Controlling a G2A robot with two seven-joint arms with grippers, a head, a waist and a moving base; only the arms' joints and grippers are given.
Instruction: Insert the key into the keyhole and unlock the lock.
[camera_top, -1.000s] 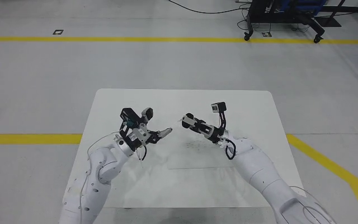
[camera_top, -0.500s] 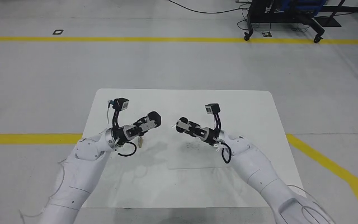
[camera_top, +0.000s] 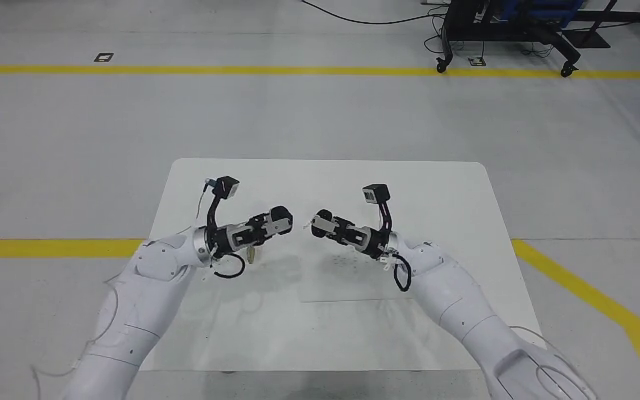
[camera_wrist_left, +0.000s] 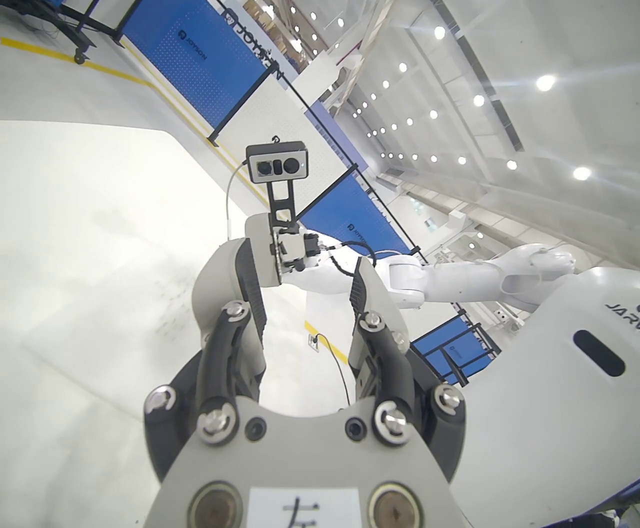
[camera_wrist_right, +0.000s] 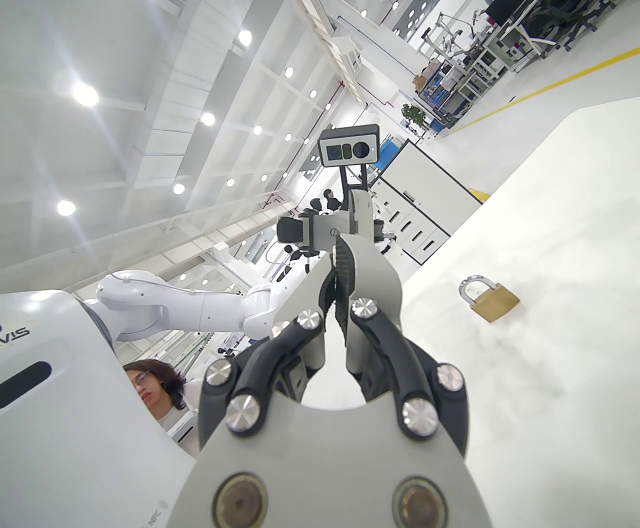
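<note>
Rolled over since a second ago, the left arm (camera_top: 165, 275) now points across the surface (camera_top: 420, 340) at the right arm (camera_top: 450, 295), which has edged inward, so the two hands face each other tip to tip, near but apart. That suits a mid-air meeting, yet the left hand (camera_wrist_left: 307, 275) is half open and empty, while the right hand (camera_wrist_right: 344, 250) has its fingers (camera_wrist_right: 375, 280) pressed together; whether a key sits between them I cannot tell. The padlock (camera_wrist_right: 490, 299) lies on the surface near the left arm, shackle closed, unheld

Brass padlock (camera_wrist_right: 492, 302), silver shackle (camera_wrist_right: 471, 287) closed, lying flat on white table (camera_wrist_right: 550, 225).
</note>
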